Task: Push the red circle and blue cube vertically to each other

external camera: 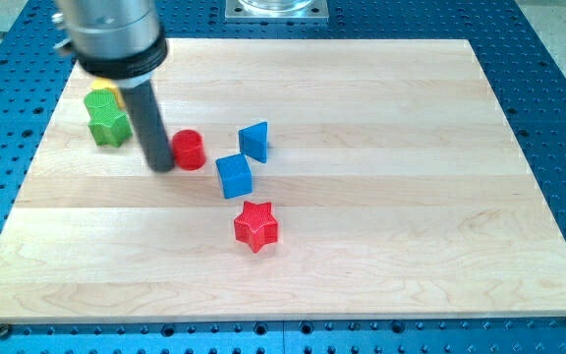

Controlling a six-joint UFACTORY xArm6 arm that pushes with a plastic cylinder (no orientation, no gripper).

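The red circle [189,149] sits on the wooden board left of centre. The blue cube [234,176] lies just to its lower right, a small gap between them. My tip [161,166] is down on the board right against the red circle's left side, at about the same height in the view. The rod rises from it to the dark housing at the view's top left.
A blue triangular block [254,141] lies right of the red circle, above the blue cube. A red star [255,225] lies below the cube. A green star [108,123] and a yellow block [113,91], partly hidden by the rod, sit at the left. The wooden board [411,197] rests on a blue perforated table.
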